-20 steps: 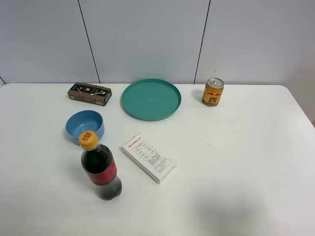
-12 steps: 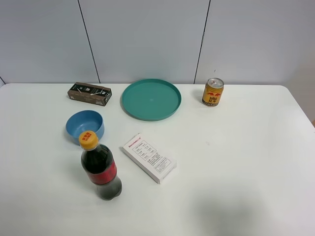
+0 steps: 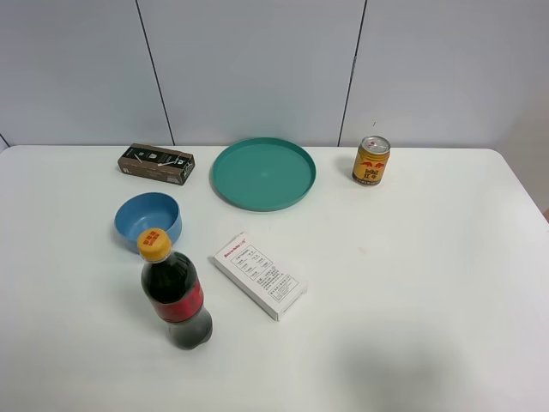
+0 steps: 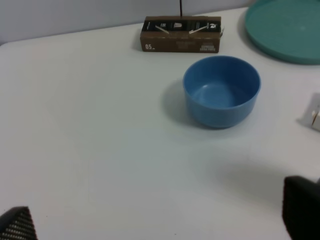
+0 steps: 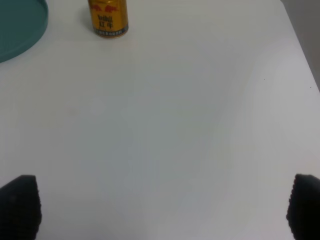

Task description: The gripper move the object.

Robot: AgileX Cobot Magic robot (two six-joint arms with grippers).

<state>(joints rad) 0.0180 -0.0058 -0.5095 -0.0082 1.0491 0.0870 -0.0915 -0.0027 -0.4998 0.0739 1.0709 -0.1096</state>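
The light-blue bowl (image 3: 147, 219) stands upright and empty on the white table, left of centre. It also shows in the left wrist view (image 4: 221, 91), well ahead of my left gripper (image 4: 160, 217). Only the gripper's two dark fingertips (image 4: 17, 225) show at the frame corners, set wide apart and empty. My right gripper (image 5: 162, 207) is also open and empty, over bare table on the right side. Neither arm shows in the exterior high view.
A teal-green plate (image 3: 263, 172) lies at the back middle, a brown box (image 3: 156, 163) behind the bowl, and a yellow can (image 3: 371, 160) at the back right. A cola bottle (image 3: 175, 292) stands just in front of the bowl, with a white box (image 3: 259, 275) to its right.
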